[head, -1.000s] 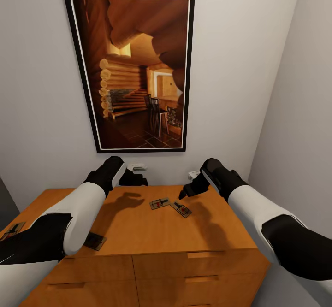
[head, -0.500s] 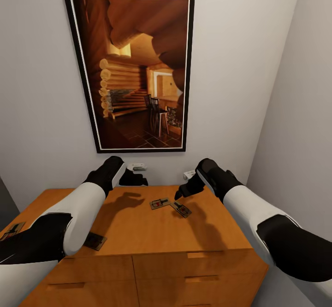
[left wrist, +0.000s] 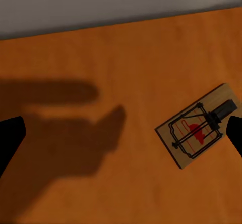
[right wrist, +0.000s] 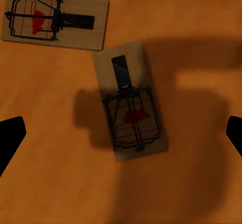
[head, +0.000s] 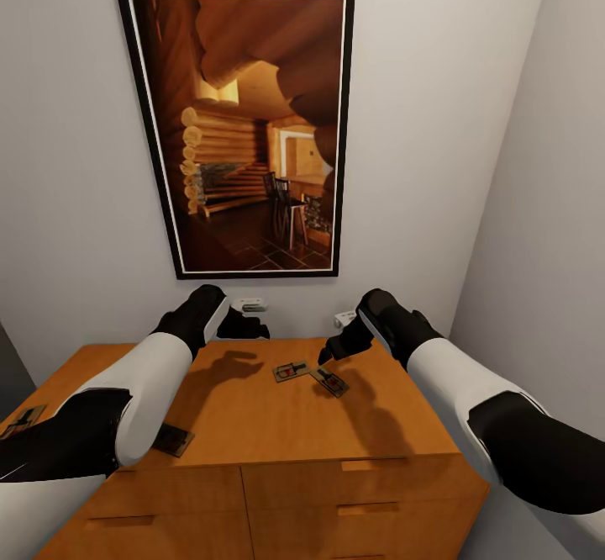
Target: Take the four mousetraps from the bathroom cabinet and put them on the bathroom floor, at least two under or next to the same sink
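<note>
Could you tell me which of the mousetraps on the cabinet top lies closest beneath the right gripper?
The right-hand trap of the central pair, centred between the right gripper fingertips in its wrist view; its neighbour sits further left, and two more lie toward the cabinet's left side.

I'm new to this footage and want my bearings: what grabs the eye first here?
A big dark-framed picture of a log cabin dominates the wall above the orange-brown cabinet. On the cabinet top, two mousetraps lie close together in the middle. The right gripper hovers over them with its jaws open, and the left gripper is near the wall.
</note>
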Robot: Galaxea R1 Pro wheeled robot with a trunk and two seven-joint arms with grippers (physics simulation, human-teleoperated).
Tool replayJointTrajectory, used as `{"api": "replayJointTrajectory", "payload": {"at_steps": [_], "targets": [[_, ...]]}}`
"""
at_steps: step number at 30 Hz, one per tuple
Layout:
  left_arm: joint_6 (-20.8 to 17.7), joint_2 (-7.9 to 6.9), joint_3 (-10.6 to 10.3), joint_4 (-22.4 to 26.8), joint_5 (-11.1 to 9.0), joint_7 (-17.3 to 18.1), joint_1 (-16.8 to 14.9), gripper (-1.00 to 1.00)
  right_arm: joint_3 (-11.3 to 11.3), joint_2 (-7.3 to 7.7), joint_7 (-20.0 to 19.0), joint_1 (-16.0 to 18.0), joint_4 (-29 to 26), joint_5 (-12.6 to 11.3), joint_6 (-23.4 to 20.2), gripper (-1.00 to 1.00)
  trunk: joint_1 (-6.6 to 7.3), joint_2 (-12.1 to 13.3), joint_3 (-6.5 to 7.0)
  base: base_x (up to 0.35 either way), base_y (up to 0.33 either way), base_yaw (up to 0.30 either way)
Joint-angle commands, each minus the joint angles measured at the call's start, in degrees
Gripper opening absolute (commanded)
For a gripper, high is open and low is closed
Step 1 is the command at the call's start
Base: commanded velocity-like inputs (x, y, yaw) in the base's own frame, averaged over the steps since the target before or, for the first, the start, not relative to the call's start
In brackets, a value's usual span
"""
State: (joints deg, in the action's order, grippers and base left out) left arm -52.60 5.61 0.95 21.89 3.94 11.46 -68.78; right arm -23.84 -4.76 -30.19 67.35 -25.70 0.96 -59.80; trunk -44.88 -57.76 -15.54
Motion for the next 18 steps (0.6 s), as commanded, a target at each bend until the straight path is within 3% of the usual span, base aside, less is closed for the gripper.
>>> {"api": "replayJointTrajectory", "payload": {"at_steps": [1, 18], "targets": [[-0.2, 0.02, 0.1, 0.1, 0.4, 0.3, 0.0, 1.0, -0.3, 0.05, -0.2, 0.1, 0.0, 0.1, -0.2, 1.0, -0.01, -0.1, -0.08, 0.0, 0.0, 0.0], [-0.2, 0.01, 0.1, 0.0, 0.4, 0.2, 0.0, 1.0, -0.2, 0.15, -0.2, 0.1, 0.0, 0.1, -0.1, 1.0, -0.01, -0.1, -0.08, 0.0, 0.0, 0.0]]}}
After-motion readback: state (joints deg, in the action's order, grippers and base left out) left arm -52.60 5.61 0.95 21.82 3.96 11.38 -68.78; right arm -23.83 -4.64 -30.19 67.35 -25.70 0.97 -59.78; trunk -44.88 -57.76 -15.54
